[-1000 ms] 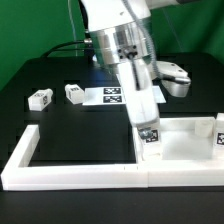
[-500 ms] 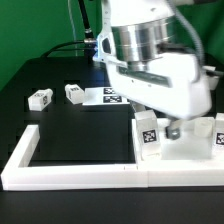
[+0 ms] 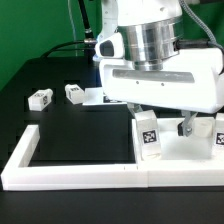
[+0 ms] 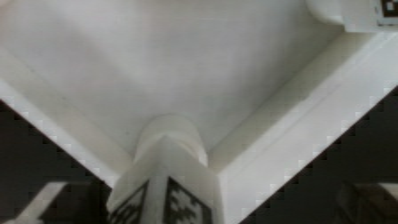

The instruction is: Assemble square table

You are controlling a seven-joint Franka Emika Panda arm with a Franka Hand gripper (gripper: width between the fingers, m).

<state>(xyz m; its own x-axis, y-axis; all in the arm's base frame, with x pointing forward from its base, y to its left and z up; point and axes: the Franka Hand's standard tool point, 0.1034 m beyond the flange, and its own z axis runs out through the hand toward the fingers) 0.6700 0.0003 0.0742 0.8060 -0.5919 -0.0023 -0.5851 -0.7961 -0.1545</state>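
Observation:
The white square slab (image 3: 180, 152) lies at the exterior view's right, inside the corner of the border wall. One tagged leg (image 3: 148, 136) stands upright on its near corner, and a second leg (image 3: 218, 136) stands at the right edge. My gripper (image 3: 160, 124) hangs over the first leg, open, with a finger on each side. In the wrist view the leg (image 4: 169, 175) stands between the dark fingers (image 4: 43, 206), untouched, on the slab (image 4: 178, 70). Two loose legs (image 3: 40, 98) (image 3: 75, 92) lie on the black table at the left.
The long white L-shaped border wall (image 3: 60, 172) runs along the front and up the left. The marker board (image 3: 100, 96) lies behind, mostly hidden by my hand. The slab's raised rim (image 4: 302, 100) runs diagonally in the wrist view, with the second leg (image 4: 361, 10) beyond.
My hand has turned about its vertical axis over the near leg, from narrow side to broad side facing the camera. The leg stays upright in the same spot.

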